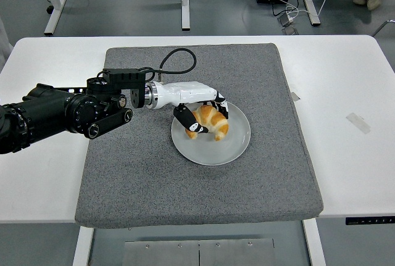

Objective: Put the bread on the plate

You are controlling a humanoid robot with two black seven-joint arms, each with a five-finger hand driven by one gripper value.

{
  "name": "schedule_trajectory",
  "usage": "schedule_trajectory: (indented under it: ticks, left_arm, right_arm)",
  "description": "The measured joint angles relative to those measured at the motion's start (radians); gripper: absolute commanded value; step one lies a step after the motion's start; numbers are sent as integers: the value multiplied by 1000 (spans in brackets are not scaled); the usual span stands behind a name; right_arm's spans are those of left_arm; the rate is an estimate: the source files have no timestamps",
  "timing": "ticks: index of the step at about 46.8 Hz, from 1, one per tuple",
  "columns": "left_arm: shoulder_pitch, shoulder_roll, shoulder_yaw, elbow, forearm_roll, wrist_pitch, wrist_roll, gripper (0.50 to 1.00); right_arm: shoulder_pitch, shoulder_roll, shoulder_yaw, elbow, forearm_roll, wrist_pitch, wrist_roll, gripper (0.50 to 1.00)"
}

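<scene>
The bread (pixel 210 122) is gripped by the curled fingers (pixel 183 116) of the left hand (pixel 199 109) on the plate (pixel 234 145), near its middle; its long axis runs from ten to four o'clock.

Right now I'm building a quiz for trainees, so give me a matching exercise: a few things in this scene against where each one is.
Things:
1. bread
2. plate
3. grey mat
4. strip of tape

Places:
A. on the white table, under the plate
B. on the bare table top, right of the mat
C. on the plate, with the left hand closed around it
D. on the mat, near its middle

Pairs: 1-C, 2-D, 3-A, 4-B
</scene>
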Motion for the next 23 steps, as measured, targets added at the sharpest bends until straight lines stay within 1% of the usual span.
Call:
schedule_trajectory:
  ticks: [3, 5, 9, 10, 23]
  left_arm:
    - [4, 0, -1, 0, -2, 6, 0, 817]
    - [4, 0, -2, 0, -3, 11, 0, 876]
    - [4, 0, -4, 0, -13, 16, 1, 954]
    - [4, 0, -6, 0, -15, 16, 1, 964]
    - [7, -1, -14, 0, -43, 16, 10, 977]
  right_arm:
    - [10, 0, 4, 1, 0, 2, 0, 1000]
    - [19, 0, 6, 2, 0, 2, 0, 1000]
    - [25, 0, 9, 2, 0, 1, 0, 1000]
    - [26, 0, 9, 1, 0, 1, 0, 1000]
    - [20, 0, -1, -7, -1, -2, 0, 1000]
